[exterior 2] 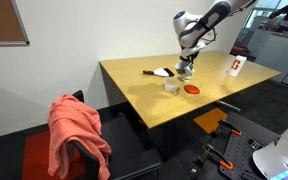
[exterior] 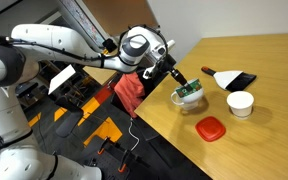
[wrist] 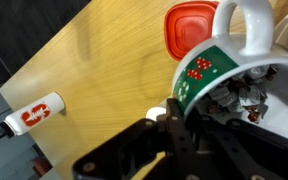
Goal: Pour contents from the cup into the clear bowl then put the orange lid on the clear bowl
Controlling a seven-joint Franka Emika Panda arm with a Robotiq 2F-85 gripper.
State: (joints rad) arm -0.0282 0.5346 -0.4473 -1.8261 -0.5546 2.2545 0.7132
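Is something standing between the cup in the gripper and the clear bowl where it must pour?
Nothing visible does. The gripper holds the cup, and only bare table lies between it and the clear bowl. The orange lid lies aside from that path.

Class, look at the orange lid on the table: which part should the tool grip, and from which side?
Probably pinch two opposite edges of the orange lid, coming straight down from above. It lies flat and thin on the table, so only its rim offers purchase; the tool holds the cup.
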